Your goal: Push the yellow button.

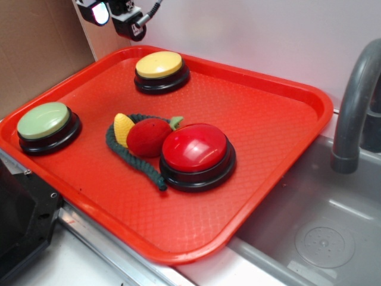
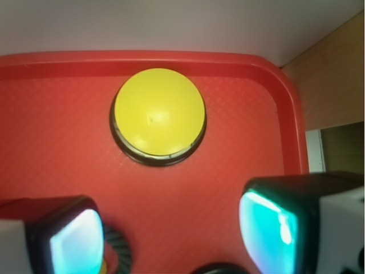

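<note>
The yellow button (image 1: 159, 64) (image 2: 158, 112) sits on its black base near the far edge of the red tray (image 1: 271, 113) (image 2: 57, 160). My gripper (image 1: 116, 13) (image 2: 171, 240) hangs high above the tray's far left corner, well clear of the button. In the wrist view the button lies ahead of the fingers (image 2: 77, 242), whose glowing cyan pads stand wide apart with mostly bare tray between them. The gripper is open and holds nothing.
A pale green button (image 1: 43, 121) sits at the tray's left edge. A larger glossy red button (image 1: 195, 149) is near the middle, beside a plush strawberry (image 1: 147, 136) on a dark rope (image 1: 138, 162). A grey sink (image 1: 321, 232) and faucet (image 1: 356, 101) are at right.
</note>
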Controlling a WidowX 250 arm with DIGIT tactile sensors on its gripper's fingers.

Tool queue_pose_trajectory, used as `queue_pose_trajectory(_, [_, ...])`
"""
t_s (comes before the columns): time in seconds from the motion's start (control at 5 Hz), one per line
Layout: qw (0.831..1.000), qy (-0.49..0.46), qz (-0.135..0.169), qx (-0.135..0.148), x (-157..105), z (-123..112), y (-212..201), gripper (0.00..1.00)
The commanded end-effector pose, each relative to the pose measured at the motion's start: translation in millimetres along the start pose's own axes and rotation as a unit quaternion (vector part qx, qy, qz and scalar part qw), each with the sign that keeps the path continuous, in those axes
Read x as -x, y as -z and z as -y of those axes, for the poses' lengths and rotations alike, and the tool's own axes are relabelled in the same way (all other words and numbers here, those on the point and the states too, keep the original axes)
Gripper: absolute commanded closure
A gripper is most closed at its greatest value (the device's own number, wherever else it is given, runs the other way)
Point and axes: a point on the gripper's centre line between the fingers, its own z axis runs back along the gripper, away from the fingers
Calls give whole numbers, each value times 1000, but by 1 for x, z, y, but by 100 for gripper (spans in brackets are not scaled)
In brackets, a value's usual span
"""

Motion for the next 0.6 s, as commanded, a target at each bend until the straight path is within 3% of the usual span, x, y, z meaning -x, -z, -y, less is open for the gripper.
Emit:
queue_pose_trajectory(0.0, [1000, -2, 21, 7, -5, 4, -34, 0])
queue_pose_trajectory(0.4, [1000, -9, 2, 3, 7, 10, -46, 0])
